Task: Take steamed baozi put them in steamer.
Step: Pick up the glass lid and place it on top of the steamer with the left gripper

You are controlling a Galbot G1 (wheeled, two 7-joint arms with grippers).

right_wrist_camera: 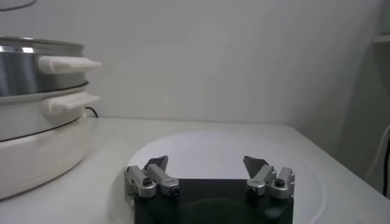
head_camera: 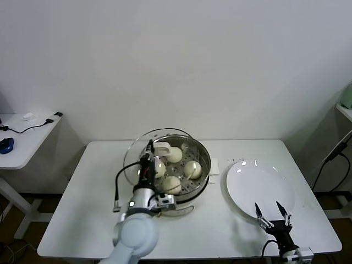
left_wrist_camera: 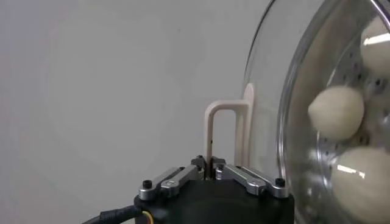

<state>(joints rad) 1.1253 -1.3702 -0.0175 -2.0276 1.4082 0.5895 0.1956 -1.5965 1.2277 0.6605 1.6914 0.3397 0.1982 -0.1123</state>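
Observation:
Several cream-white baozi (head_camera: 192,169) lie on the perforated tray inside the steel steamer (head_camera: 204,159) at the middle of the table. My left gripper (head_camera: 148,151) is shut on the white loop handle (left_wrist_camera: 222,131) of the round glass lid (head_camera: 132,159), which it holds tilted over the steamer's left side. The left wrist view shows the lid (left_wrist_camera: 268,91) and baozi (left_wrist_camera: 336,112) through the glass. My right gripper (head_camera: 271,212) is open and empty over the near edge of the white plate (head_camera: 258,184). The right wrist view shows the same gripper (right_wrist_camera: 207,167), the plate (right_wrist_camera: 213,146) and the steamer (right_wrist_camera: 36,73).
The white plate holds nothing. A white side table (head_camera: 22,143) with a blue object (head_camera: 5,146) and a cable stands at the far left. A shelf edge (head_camera: 345,110) and cables are at the far right. The white table's (head_camera: 82,220) front edge is close to my right gripper.

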